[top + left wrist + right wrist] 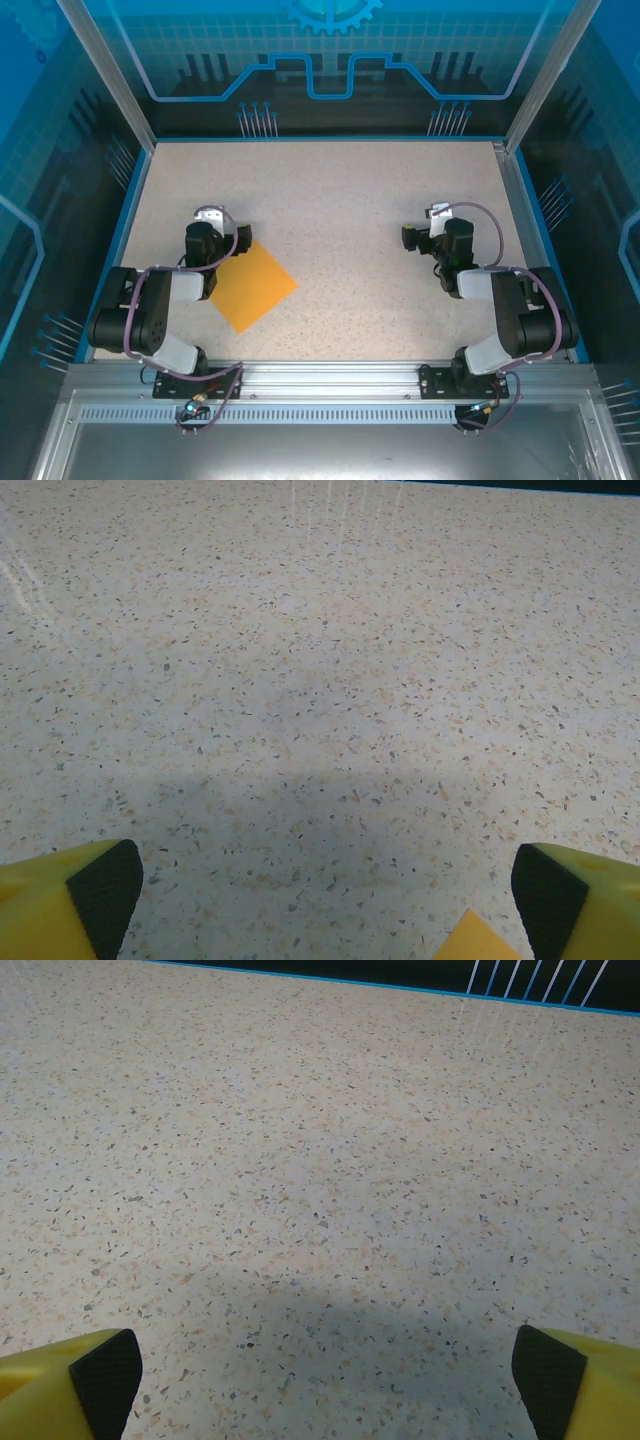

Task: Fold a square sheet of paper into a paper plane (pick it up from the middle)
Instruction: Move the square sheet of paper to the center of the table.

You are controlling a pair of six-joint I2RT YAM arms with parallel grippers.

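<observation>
One square sheet of paper [252,287] lies flat on the counter [340,200] toward its near left corner, turned diamond-wise. My left end effector [325,892] hovers just beside it, spread wide and empty. My right end effector [325,1375], well apart, is spread too.

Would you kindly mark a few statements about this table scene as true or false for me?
1. The sheet of paper lies unfolded on the table. True.
2. The left gripper holds the paper. False: it is open and empty, and the paper lies on the table.
3. The paper lies on the left half of the table. True.
4. The right gripper is shut. False: it is open above bare table.
</observation>
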